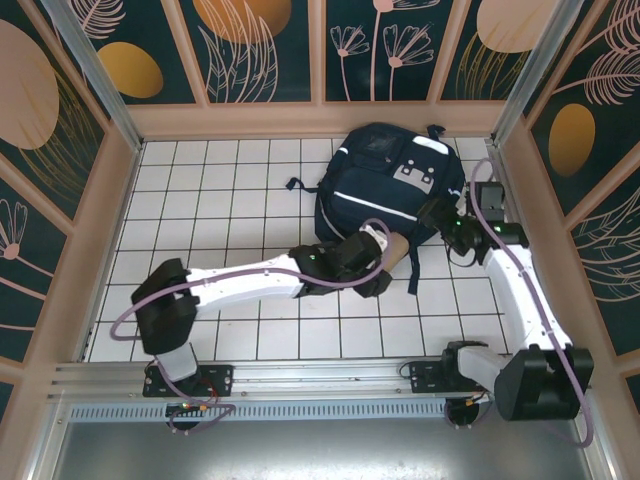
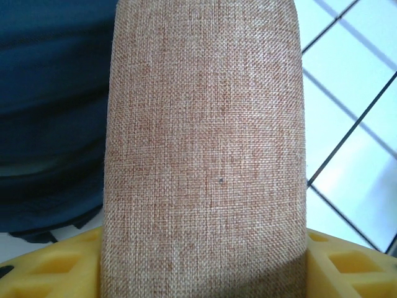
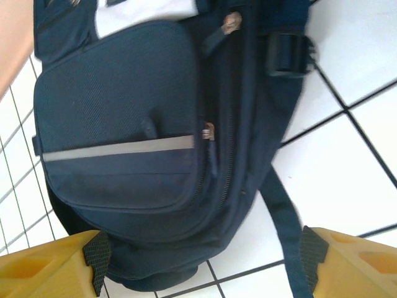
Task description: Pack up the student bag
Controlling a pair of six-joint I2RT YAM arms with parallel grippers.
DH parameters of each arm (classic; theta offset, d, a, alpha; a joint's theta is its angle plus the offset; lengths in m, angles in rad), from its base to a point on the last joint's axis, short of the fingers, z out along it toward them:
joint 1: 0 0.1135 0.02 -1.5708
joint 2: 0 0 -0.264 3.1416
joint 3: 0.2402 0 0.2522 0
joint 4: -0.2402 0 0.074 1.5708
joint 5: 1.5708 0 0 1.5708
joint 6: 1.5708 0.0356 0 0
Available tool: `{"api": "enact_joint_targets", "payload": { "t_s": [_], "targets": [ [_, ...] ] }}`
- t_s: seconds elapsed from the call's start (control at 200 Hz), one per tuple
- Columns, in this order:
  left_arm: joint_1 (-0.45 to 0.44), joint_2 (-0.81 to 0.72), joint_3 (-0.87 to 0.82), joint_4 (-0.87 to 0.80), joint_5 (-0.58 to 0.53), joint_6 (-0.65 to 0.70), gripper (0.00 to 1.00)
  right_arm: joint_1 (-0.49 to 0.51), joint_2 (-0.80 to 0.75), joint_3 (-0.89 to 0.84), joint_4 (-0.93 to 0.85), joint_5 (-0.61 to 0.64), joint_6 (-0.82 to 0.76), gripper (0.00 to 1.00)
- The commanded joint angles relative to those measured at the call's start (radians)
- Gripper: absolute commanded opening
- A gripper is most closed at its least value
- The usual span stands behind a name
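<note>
Top external view: the student bag (image 1: 385, 185) lies at the far right of the tiled counter (image 1: 220, 200). The left jaws are clamped on a tan woven pouch (image 2: 205, 136), just near of the bag. The right jaws stand apart, astride the bag's end by a zip pull (image 3: 208, 131). Loading the pouch seems the step in hand. Next, the right arm likely must draw a zip open to admit it.
</note>
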Motion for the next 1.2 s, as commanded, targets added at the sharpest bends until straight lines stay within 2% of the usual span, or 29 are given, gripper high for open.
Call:
{"api": "enact_joint_targets", "payload": {
  "t_s": [0.0,0.27,0.44,0.585,0.695,0.866,1.026,1.196],
  "targets": [
    [0.059,-0.099,-0.061,0.065,-0.011,-0.075,0.38,0.083,0.085,0.081,0.028,0.061,-0.075,0.79],
    [0.217,-0.288,-0.228,0.08,-0.031,-0.152,0.33,0.257,0.38,0.261,0.021,0.138,-0.21,0.65],
    [0.3,-0.36,-0.285,0.054,-0.047,-0.174,0.33,0.359,0.543,0.375,-0.022,0.308,-0.336,0.62],
    [0.329,-0.395,-0.314,0.046,-0.058,-0.192,0.34,0.437,0.632,0.41,-0.02,0.434,-0.45,0.61],
    [0.334,-0.41,-0.314,0.045,-0.056,-0.197,0.34,0.471,0.662,0.418,-0.015,0.462,-0.507,0.62],
    [0.338,-0.421,-0.342,0.045,-0.053,-0.193,0.34,0.518,0.646,0.408,-0.003,0.48,-0.545,0.7],
    [0.34,-0.422,-0.343,0.045,-0.056,-0.19,0.34,0.554,0.595,0.374,0.004,0.466,-0.578,0.7],
    [0.34,-0.426,-0.346,0.049,-0.049,-0.187,0.34,0.557,0.607,0.345,0.007,0.478,-0.591,0.68]
  ]
}}
